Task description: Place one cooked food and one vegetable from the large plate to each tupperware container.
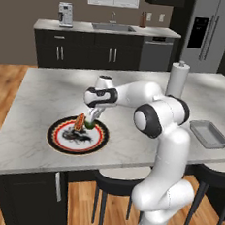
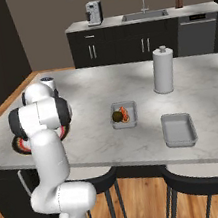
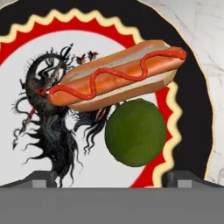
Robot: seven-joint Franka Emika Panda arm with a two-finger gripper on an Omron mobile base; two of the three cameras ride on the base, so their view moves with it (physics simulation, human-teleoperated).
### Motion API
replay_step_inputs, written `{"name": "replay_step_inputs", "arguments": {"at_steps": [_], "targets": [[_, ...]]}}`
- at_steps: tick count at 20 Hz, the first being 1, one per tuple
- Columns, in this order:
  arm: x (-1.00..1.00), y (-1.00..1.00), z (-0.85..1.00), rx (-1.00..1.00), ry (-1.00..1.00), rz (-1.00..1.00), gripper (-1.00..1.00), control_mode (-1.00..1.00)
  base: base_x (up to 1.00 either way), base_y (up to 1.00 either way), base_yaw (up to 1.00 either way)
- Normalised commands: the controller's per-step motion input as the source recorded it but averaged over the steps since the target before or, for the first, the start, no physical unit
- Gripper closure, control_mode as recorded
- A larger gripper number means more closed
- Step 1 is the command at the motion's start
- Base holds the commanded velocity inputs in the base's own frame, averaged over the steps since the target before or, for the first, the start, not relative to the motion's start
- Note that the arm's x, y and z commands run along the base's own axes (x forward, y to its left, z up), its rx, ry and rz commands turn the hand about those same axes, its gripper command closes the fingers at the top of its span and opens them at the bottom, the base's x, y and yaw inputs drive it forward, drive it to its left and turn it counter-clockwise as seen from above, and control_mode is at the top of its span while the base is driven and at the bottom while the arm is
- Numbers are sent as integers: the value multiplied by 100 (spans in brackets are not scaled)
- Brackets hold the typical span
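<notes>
Resting on the large plate, black-rimmed with red band: ketchup-striped hot dog touching round green vegetable; jaws wide apart.

no readable text, labels or numbers on anything here

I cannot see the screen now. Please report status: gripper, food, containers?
Gripper open above the large plate. Hot dog and green vegetable on it. One container filled, other container empty. No obstruction.

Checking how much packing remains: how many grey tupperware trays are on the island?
2. One shallow grey rectangular tray already holds food, mid-counter; the other grey tray sits bare nearer the front edge, below the white paper-towel roll.
</notes>
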Motion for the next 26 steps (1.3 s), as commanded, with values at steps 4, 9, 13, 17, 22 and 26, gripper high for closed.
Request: {"name": "replay_step_inputs", "arguments": {"at_steps": [4,9,13,17,22,26], "targets": [[8,2,-18,0,0,0,-100,-100,0,0,0],[18,0,-21,0,1,0,-100,-100,0,0,0],[27,5,-20,-1,1,0,-100,-100,0,0,0],[12,15,-20,-1,0,0,-100,-100,0,0,0],[0,27,-24,0,0,0,-100,-100,0,0,0],[0,14,-26,0,2,0,100,-100,0,0,0]]}}
